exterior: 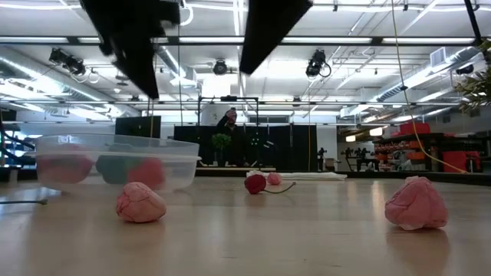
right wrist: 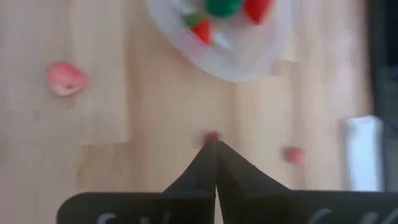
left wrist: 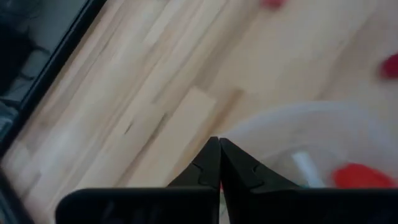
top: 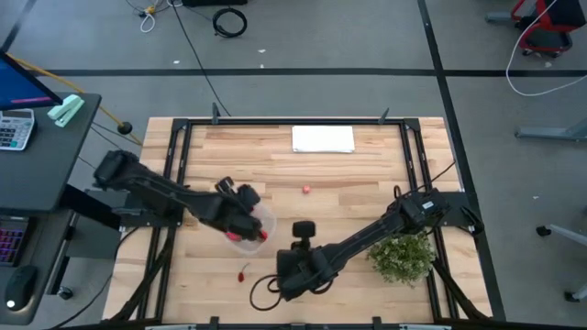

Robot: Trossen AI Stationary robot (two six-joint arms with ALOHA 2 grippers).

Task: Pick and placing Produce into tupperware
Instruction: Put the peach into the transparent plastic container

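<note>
Two end effectors are over the wooden desk [top: 339, 174], and both have their fingers pressed together with nothing between them. The left end effector [left wrist: 219, 144] hangs over the far side of the clear round container [top: 257, 223], which sits left of the desk's middle. Inside the container the right wrist view shows a green piece [right wrist: 222, 6] between two red pieces [right wrist: 202, 30], and the low view shows them as blurred pink and teal shapes through the wall.

The right end effector [right wrist: 215, 147] is clenched above bare wood, to the right of the container, with a small red piece [right wrist: 211, 137] showing right at its tip; whether they touch I cannot tell.

Several pieces of produce lie loose on the desk. A pink lumpy piece [exterior: 140, 203] rests just in front of the container, and another pink one [exterior: 416, 204] lies well apart to the other side. A dark red cherry with a stem [exterior: 255, 183] sits farther back, near a small pink piece [top: 306, 189]. A white sheet [top: 323, 138] lies at the far edge, and a bushy green plant [top: 402, 257] stands beside the right arm.
</note>
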